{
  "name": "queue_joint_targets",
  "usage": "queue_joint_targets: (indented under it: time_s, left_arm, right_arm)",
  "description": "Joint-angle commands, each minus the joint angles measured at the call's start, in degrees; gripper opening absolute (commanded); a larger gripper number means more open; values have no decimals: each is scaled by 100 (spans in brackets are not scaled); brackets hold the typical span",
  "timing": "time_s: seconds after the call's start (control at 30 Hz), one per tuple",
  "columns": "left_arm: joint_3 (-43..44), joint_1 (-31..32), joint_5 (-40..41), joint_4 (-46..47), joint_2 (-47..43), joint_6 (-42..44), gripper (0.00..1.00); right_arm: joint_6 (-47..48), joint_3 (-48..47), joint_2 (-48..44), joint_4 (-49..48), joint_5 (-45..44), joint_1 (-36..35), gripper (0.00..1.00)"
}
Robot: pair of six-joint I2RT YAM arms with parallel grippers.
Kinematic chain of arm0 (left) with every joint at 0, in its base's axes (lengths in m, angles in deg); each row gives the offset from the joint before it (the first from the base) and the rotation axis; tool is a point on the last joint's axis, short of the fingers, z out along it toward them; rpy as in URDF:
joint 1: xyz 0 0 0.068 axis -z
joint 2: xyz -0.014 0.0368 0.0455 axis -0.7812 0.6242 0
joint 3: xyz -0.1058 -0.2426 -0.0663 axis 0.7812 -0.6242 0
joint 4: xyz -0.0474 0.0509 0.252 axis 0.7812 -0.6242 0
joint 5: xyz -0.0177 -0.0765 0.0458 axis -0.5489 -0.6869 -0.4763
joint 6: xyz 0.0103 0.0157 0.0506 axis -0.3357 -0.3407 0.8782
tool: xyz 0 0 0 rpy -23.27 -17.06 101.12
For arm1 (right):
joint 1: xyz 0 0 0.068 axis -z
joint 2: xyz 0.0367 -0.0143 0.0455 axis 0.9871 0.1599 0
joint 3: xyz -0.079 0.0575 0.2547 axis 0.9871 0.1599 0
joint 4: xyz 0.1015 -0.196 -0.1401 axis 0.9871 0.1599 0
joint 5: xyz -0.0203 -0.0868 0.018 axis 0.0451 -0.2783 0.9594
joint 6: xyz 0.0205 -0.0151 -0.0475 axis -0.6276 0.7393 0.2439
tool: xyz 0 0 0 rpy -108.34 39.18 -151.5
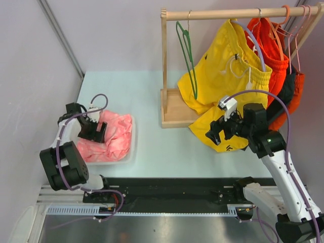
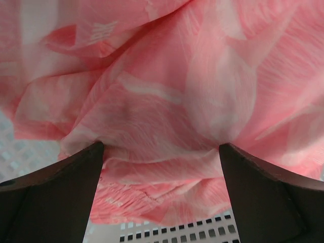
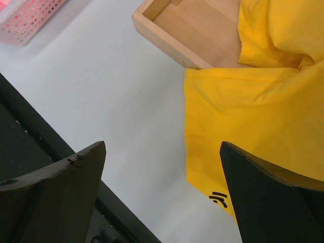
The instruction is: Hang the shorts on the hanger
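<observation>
The pink mottled shorts (image 1: 115, 135) lie crumpled in a white perforated basket (image 1: 132, 144) at the left. My left gripper (image 1: 99, 131) is open and pressed down into them. In the left wrist view the pink fabric (image 2: 167, 101) fills the gap between the spread fingers (image 2: 55, 197). The green hanger (image 1: 188, 58) hangs by its hook on the wooden rail (image 1: 223, 13), empty. My right gripper (image 1: 216, 132) is open and empty, hovering over the table beside the hem of the yellow shorts (image 3: 253, 116).
A wooden rack with a tray base (image 1: 174, 112) stands at the back. Yellow shorts (image 1: 225, 76) and orange-red shorts (image 1: 273, 55) hang on it, with pink-orange hangers (image 1: 298, 30) at the right end. The black rail (image 1: 167, 185) runs along the near edge.
</observation>
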Motion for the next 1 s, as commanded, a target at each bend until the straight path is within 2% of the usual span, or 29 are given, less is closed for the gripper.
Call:
queue_joint_targets:
  time_s: [0.0,0.03,0.1,0.13,0.17,0.2,0.33,0.43,0.53,0.63,0.67,0.83,0.93,0.97]
  left_arm:
    - [-81,-23,-337,314,349,354,92]
    - [16,-23,-540,121,367,468,70]
    - [472,-23,-1179,-641,297,697,39]
    - [665,-23,-1340,-872,227,707,15]
    - [1085,-14,-1516,-1057,26,628,5]
    - [1332,-5,-1665,-1224,-63,567,0]
    - [2659,100,-2587,-2365,-362,478,0]
    - [3653,442,-2835,-2719,-547,321,0]
    - [4453,1057,-2880,-2720,-740,-231,0]
    - [4964,1891,-2670,-2501,-881,-610,0]
    - [5156,2363,-2573,-2422,-907,-673,0]
    - [5150,3693,-2010,-1983,-1048,-1286,0]
    - [4589,4458,-1773,-1772,-1074,-1376,0]
    - [4134,4851,-1685,-1693,-1118,-1350,0]
  right_arm:
    - [73,-170,22,-42,-19,-21,100]
    - [82,-188,22,-42,-19,-21,100]
    - [73,-240,22,-16,33,-21,100]
    - [73,-267,22,-16,86,-12,99]
    - [64,-302,14,-16,191,-12,97]
    - [64,-311,5,-51,244,-12,97]
    - [64,-320,-171,-323,508,-65,95]
    - [-6,-355,-197,-525,596,-126,93]
    - [-33,-416,-153,-648,710,-161,92]
    - [-33,-486,-171,-833,868,-240,91]
    - [-41,-513,-171,-868,947,-267,92]
    - [11,-680,-153,-1079,1132,-442,91]
    - [239,-733,-92,-913,1089,-504,91]
    - [275,-724,-74,-869,1062,-513,91]
